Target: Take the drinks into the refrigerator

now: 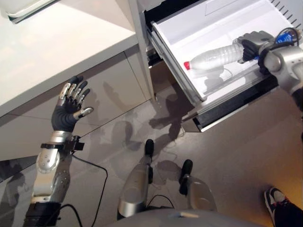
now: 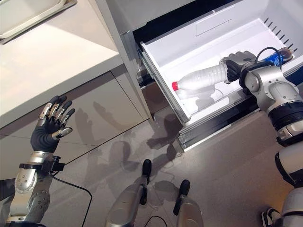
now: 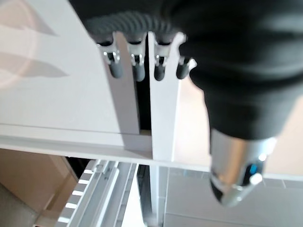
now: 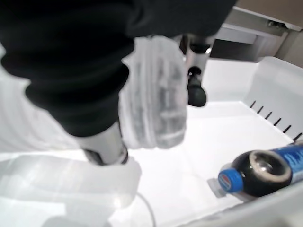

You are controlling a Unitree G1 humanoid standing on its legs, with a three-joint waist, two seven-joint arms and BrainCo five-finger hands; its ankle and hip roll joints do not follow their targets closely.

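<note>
My right hand (image 2: 235,64) is shut on a clear plastic water bottle (image 2: 201,78) with a red cap, holding it on its side just above the floor of the open white refrigerator drawer (image 2: 189,47), cap toward the drawer's left side. In the right wrist view the bottle's ribbed body (image 4: 154,94) shows past the dark cover. A dark cola bottle (image 4: 258,172) with a blue cap and label lies in the drawer's far right corner (image 2: 277,57). My left hand (image 1: 68,111) is raised open in front of the cabinet doors, holding nothing.
A white counter (image 1: 57,42) with a pale tray (image 1: 23,9) at its back edge stands to the left of the refrigerator. The pulled-out drawer juts over the grey floor. A person's shoe (image 1: 274,198) shows at the lower right.
</note>
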